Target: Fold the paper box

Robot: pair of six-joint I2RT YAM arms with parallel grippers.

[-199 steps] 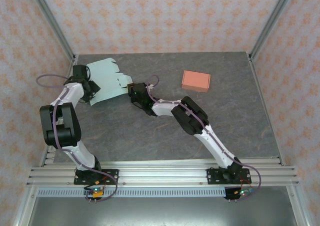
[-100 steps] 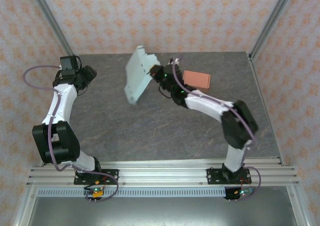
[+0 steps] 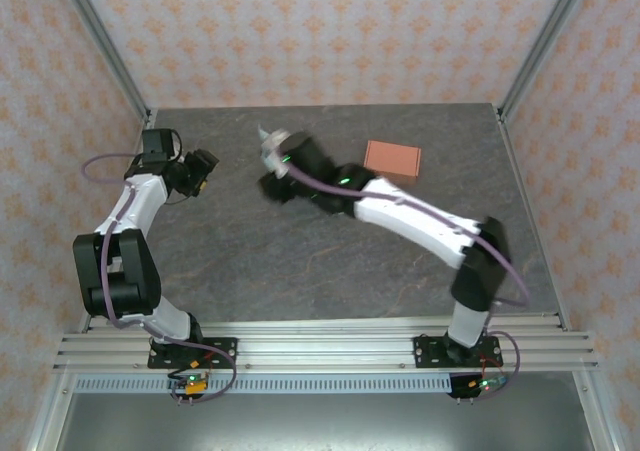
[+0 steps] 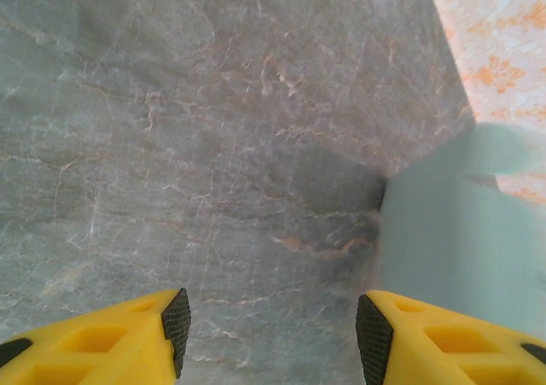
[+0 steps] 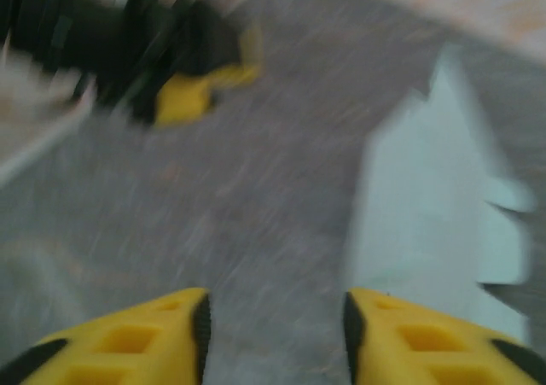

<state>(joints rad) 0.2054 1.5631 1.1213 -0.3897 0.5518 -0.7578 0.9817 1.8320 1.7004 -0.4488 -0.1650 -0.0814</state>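
Note:
The paper box is a flat pale blue cut-out sheet [image 5: 431,214]; it lies free to the right of my right gripper [image 5: 275,329], which is open over bare table with nothing between its fingers. This view is blurred by motion. From above, the sheet shows as a small pale blur [image 3: 270,143] at the tip of the right gripper [image 3: 274,174], at the middle back of the table. My left gripper [image 4: 273,329] is open and empty over the table, with the sheet [image 4: 452,231] just beyond its right finger. From above, the left gripper [image 3: 203,163] sits at the back left.
A folded salmon box [image 3: 392,159] rests at the back right of the grey marbled table [image 3: 300,261]. Patterned walls and metal posts close in the back and sides. The left arm's yellow finger [image 5: 192,95] appears in the right wrist view.
The right gripper was shut on the sheet and swung it up and to the right; now it has come back left and opened, letting the sheet go. The left gripper has shifted slightly right.

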